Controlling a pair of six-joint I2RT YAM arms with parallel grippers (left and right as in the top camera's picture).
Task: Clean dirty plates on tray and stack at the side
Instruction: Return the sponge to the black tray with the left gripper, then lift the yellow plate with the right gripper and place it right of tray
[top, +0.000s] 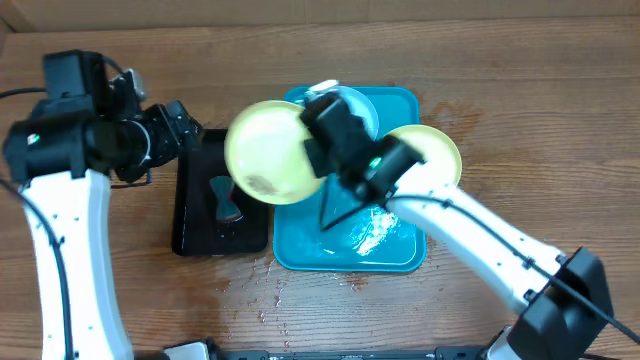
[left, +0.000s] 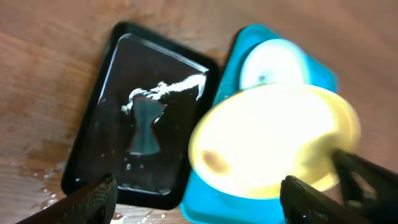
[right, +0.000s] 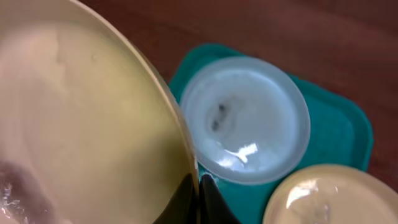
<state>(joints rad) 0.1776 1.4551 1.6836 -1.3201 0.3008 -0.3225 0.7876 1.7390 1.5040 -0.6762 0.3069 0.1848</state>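
Yellow-green and round, one plate (top: 268, 150) is up in the air, above the spot where the two trays meet. The right gripper (top: 315, 155) has it by the rim. Its jaws are pinched almost closed on that thin edge, which shows close up in the right wrist view (right: 199, 194). This held plate (right: 81, 124) has a brown smear (top: 262, 183) near one side.

The turquoise tray (top: 400, 255) sits on the wooden table (top: 520, 60). Part of its floor looks wet and shiny. A blue-white plate (right: 245, 118) lies flat in the far end of the tray, with a small dark smear (right: 217, 116) near its middle. From above, the right gripper hides part of it. A second yellow-green plate (top: 435, 150) lies at the right side of the tray and sticks out over the rim. The right arm covers part of it.

A smaller black tray (top: 190, 215) sits just beside the turquoise one, on its left. A dark thing (top: 228, 198) lies in it, and I cannot tell what it is.

The left gripper (top: 188, 125) hangs over the far end of the black tray. In the left wrist view its jaws are spread wide apart (left: 198, 186) and there is nothing between them. Little drops of water dot the table near the front of the trays.
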